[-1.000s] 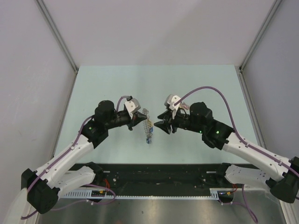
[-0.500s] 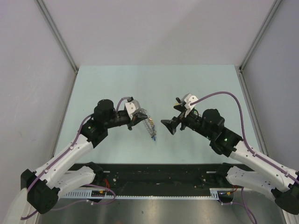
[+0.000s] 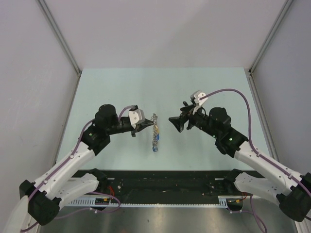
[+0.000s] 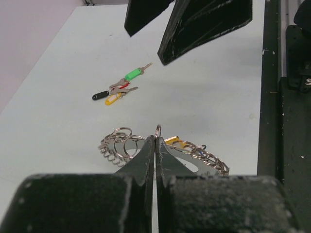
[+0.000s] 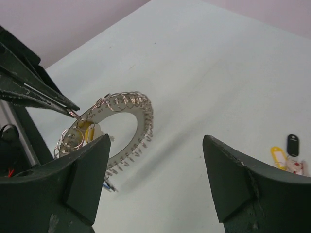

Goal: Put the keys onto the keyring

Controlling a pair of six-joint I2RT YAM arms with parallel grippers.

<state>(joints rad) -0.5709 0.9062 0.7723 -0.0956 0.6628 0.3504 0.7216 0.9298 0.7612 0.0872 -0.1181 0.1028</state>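
The keyring [image 5: 142, 122] is a flat grey metal ring with a wide hole, and its rim is fringed all round with small silvery wire loops. A yellow tag [image 5: 90, 132] sits on it close to where it is held, and a small blue piece [image 3: 154, 149] hangs at its low end. From above it shows edge-on, as a thin strip between the two grippers. A shadow lies under its lower edge, but I cannot tell whether that edge touches the table [image 3: 116, 87].

The left gripper [image 4: 155, 140] has its fingers pressed together. They pinch one of the wire loops on the keyring's rim, so the flat plate spreads out to either side of the tips.

The right gripper [image 3: 176, 123] is on the opposite side of the keyring, near it but not touching. Its fingers [image 5: 82, 179] are spread wide and hold nothing. In its own wrist view the keyring lies between them and further out.

The keys [image 4: 119, 90] lie in a small cluster on the table, well apart from the keyring and on the side away from the left gripper. Their plastic heads are green, black and yellow, with a bit of red among them. Another key, with a yellow tag, is already on the keyring.
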